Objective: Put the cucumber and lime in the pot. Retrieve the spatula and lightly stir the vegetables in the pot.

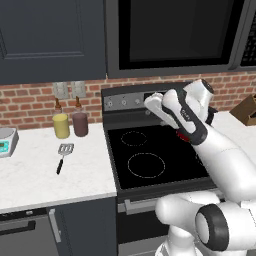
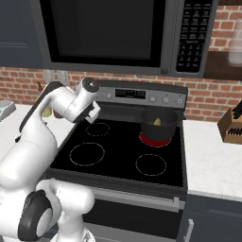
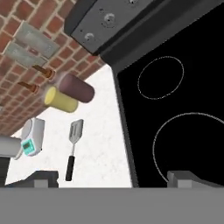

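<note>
My gripper (image 3: pixel 113 178) hangs above the stove's (image 1: pixel 150 172) left burners with its jaws spread wide and nothing between them. Through the hand view I look down past the fingertips at the stove's left edge and the white counter (image 1: pixel 30 175) beside it.

The spatula (image 1: pixel 63 156) lies flat on that counter, well left of the stove, handle toward the front edge and slotted head toward the brick wall. Behind it, near the back edge, stand a yellow bottle (image 1: pixel 61 123) and a brown bottle (image 1: pixel 79 122); a small scale (image 1: pixel 6 141) sits further left.

The pot (image 2: pixel 159 124) is on the stove's right rear burner, and something yellowish shows inside it, so I judge the vegetables are in and fetching the spatula is my step now.

To do it well, I should swing left over the counter, turn the jaws across the thin black handle, come straight down and pinch mid-handle, staying clear of the bottles.
</note>
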### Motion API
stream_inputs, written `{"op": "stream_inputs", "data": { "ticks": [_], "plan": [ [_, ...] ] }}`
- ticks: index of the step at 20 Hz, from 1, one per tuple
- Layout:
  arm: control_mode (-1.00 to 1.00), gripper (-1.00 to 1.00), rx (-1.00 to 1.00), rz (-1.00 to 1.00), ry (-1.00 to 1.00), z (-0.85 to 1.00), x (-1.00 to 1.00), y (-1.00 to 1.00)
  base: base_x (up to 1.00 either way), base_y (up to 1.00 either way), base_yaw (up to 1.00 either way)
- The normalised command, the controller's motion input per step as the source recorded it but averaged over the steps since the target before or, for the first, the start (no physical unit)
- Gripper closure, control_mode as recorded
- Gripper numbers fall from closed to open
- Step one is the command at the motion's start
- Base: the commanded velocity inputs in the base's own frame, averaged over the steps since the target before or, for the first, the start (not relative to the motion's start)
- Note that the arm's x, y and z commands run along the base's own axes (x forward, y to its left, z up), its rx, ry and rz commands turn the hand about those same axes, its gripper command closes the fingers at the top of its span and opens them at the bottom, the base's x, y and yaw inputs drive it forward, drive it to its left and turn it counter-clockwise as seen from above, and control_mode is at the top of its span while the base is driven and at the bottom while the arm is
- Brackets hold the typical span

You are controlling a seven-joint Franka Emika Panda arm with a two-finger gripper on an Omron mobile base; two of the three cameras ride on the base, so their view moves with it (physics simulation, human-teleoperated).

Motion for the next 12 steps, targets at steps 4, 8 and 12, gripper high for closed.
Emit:
{"op": "stream_inputs", "data": {
  "ticks": [4,8,12],
  "plan": [
    [-1.00,-1.00,-0.35,0.49,0.10,0.00,-0.09,1.00,0.00,0.00,0.00],
    [-1.00,-1.00,-0.35,0.55,0.07,-0.01,-0.03,0.96,0.00,0.00,0.00],
    [-1.00,-1.00,-0.39,0.59,0.04,-0.03,-0.06,0.88,0.00,0.00,0.00]
  ]
}}
